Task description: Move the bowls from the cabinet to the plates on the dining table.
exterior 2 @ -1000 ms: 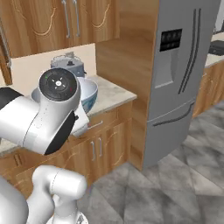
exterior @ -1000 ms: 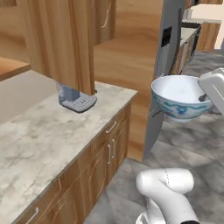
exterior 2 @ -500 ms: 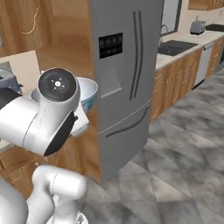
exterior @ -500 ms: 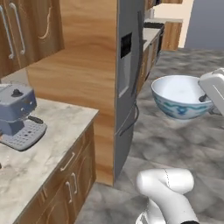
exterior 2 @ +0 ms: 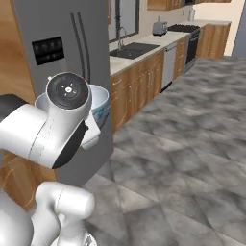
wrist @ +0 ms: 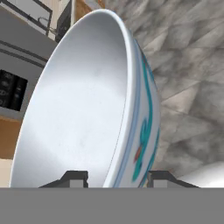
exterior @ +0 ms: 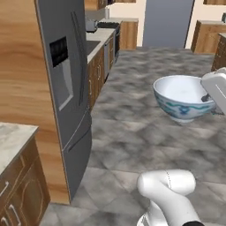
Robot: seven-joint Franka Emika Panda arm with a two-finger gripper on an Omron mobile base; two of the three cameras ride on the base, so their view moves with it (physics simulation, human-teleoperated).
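We saw the gripper (wrist: 114,177) clamped on the rim of the patterned white bowl (exterior: 182,98). It hung upright above the grey floor (exterior: 132,114), right of the steel fridge (exterior: 66,84).

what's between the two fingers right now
The rim of the white bowl with the blue-green pattern; in the hand view one of the fingers sits inside it, the other outside.

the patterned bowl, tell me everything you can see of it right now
The bowl is round and deep, glossy white inside and empty, with a blue-green band and a small reddish mark on its outer wall and a small foot ring beneath. It looks like glazed ceramic. It sits upright in the air above the grey stone floor, touching no surface. The gripper holds it by the rim, one fingertip inside the wall and the other outside. The grey fridge stands just behind it.
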